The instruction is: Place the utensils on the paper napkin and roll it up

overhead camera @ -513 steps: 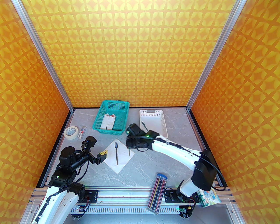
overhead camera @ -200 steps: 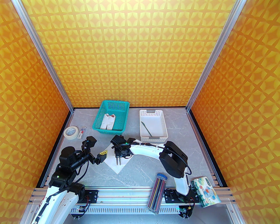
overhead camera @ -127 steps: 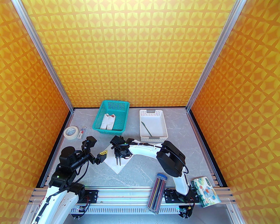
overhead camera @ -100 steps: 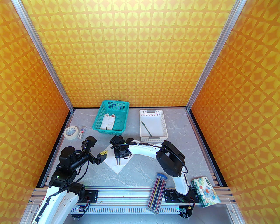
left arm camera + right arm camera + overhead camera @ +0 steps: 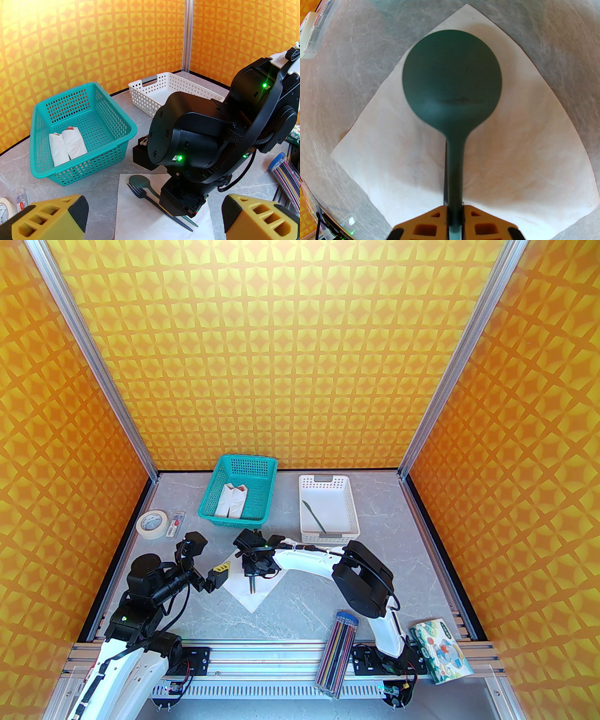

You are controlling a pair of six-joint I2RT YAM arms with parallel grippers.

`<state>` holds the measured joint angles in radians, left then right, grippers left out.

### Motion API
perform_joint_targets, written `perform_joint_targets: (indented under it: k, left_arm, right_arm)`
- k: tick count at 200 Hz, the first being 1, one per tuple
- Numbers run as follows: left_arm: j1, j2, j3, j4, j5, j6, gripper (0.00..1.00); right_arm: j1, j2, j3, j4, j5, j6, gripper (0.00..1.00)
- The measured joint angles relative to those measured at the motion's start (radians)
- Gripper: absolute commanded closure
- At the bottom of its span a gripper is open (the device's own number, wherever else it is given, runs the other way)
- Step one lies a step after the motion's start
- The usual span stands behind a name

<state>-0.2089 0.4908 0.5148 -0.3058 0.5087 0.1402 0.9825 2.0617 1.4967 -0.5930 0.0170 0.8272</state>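
The spoon (image 5: 452, 93) is gripped by the handle in the right jaws, which are closed to a narrow gap on it at the bottom edge of the right wrist view. Its round bowl is seen over the far corner of the napkin (image 5: 511, 152), at the centre of the frame. Whether the bowl touches the paper cannot be told. In the left wrist view the spoon (image 5: 138, 181) is seen just beside the fork (image 5: 140, 194), which lies flat on the napkin (image 5: 131, 218) at the bottom centre, with both handles running under the black right wrist. In the top view the napkin (image 5: 234, 586) is spread as a diamond on the counter (image 5: 304, 601), left of centre in the lower part of the frame, and the two handle ends (image 5: 252, 588) are seen side by side on it. The left jaws are held wide open and empty. Their yellow fingers (image 5: 51, 218) are seen at the two bottom corners of the left wrist view, and one (image 5: 220, 568) is at the napkin's left corner in the top view. The knife (image 5: 315, 516) lies in the white basket (image 5: 328, 536), up and to the right of the napkin. A teal basket (image 5: 234, 520) with white bundles (image 5: 232, 502) inside stands up and to the left of the napkin.
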Motion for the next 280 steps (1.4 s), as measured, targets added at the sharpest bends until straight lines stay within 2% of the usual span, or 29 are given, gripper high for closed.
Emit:
perform_joint_targets:
  k: [280]
  left_arm:
    - [0.000, 0.002, 0.000, 0.000, 0.000, 0.000, 0.01]
  right_arm:
    - [0.000, 0.016, 0.004, 0.007, 0.010, 0.011, 0.78]
